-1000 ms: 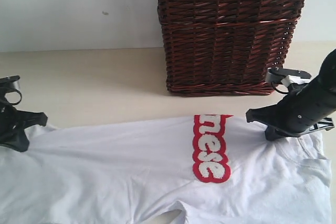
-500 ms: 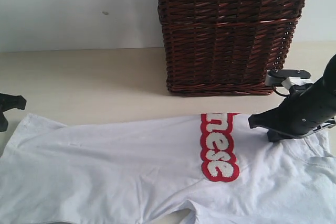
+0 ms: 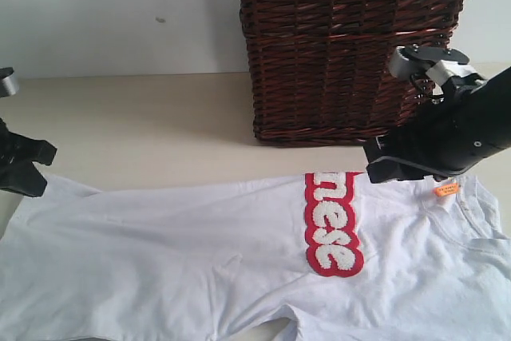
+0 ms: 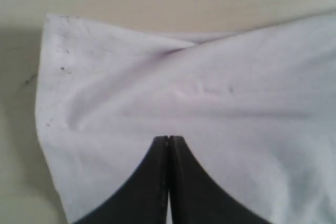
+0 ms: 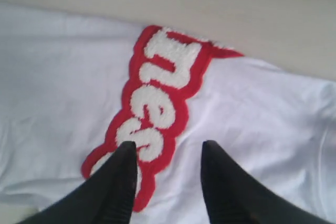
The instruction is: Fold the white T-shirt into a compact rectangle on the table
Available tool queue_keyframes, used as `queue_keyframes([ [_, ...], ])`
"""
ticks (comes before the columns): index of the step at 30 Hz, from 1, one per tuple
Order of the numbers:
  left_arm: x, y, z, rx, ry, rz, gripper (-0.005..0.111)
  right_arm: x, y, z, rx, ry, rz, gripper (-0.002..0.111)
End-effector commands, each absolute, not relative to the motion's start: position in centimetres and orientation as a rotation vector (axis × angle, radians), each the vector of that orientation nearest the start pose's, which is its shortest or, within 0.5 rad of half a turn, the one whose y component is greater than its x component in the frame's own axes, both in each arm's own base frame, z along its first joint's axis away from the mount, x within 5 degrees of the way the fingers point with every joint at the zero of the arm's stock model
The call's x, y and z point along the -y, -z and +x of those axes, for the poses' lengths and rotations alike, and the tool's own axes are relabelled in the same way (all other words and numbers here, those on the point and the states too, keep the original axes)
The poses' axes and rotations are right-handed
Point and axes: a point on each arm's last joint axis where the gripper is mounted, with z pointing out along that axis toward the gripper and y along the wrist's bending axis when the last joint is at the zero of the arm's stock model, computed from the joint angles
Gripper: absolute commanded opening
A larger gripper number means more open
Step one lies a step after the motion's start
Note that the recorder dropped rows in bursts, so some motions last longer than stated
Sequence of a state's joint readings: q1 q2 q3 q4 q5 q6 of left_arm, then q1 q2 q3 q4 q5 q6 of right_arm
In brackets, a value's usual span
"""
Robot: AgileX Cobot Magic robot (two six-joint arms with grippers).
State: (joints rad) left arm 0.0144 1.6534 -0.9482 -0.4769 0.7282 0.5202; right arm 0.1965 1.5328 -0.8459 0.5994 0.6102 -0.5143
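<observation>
The right gripper (image 5: 168, 149) is open, the left gripper (image 4: 168, 140) pinched shut — the soft white cotton T-shirt (image 5: 262, 114) under them may bunch if grabbed crooked.

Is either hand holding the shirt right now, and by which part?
Neither. The right hand is open above the shirt; the left hand is shut with no cloth pinched.

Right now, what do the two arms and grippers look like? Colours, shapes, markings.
Both are matte black. The left gripper and right gripper have smooth fingers that curve and taper to narrow tips. The right arm is a thick black link carrying a silver-grey metal fitting. A similar silver part shows above the left gripper. No markings visible.
</observation>
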Motion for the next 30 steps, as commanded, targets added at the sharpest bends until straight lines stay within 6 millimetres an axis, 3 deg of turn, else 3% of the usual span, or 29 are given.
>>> queue_keyframes([
  [1, 5.9, -20.8, 28.0, -2.628, 0.612, 0.561, 0.005, -8.6, -21.3, 25.8, -2.733, -0.558, -0.443, 0.044],
  [5, 13.3, -22.2, 24.2, -2.339, 0.848, 1.158, 0.032, -8.1, -22.2, 24.9, -2.76, -0.504, -0.478, 0.043],
  [8, 18.6, -22.0, 20.0, -2.144, 0.835, 1.596, 0.05, -7.2, -23.2, 24.3, -2.756, -0.382, -0.462, 0.043],
  [11, 22.6, -20.9, 16.0, -1.954, 0.691, 1.872, 0.053, -6.5, -24.5, 23.8, -2.713, -0.29, -0.411, 0.043],
  [14, 25.7, -19.4, 12.6, -1.741, 0.565, 2.006, 0.053, -6.4, -25.3, 23.6, -2.674, -0.29, -0.38, 0.043],
  [20, 30.1, -16.5, 7.1, -1.507, 0.463, 2.087, 0.063, -6.5, -25.5, 23.5, -2.669, -0.305, -0.37, 0.043],
  [24, 31.4, -15.2, 6.6, -1.516, 0.414, 1.983, 0.061, -6.6, -25.5, 23.4, -2.669, -0.323, -0.37, 0.043],
  [28, 31.2, -16.8, 8.5, -1.603, 0.42, 1.765, 0.036, -6.7, -25.5, 23.3, -2.671, -0.35, -0.382, 0.043],
  [29, 30.4, -18.2, 9.6, -1.67, 0.459, 1.686, 0.018, -6.8, -25.5, 23.3, -2.67, -0.357, -0.379, 0.043],
  [30, 30.0, -19.0, 10.0, -1.692, 0.483, 1.653, 0.01, -6.8, -25.5, 23.3, -2.67, -0.357, -0.379, 0.043],
])
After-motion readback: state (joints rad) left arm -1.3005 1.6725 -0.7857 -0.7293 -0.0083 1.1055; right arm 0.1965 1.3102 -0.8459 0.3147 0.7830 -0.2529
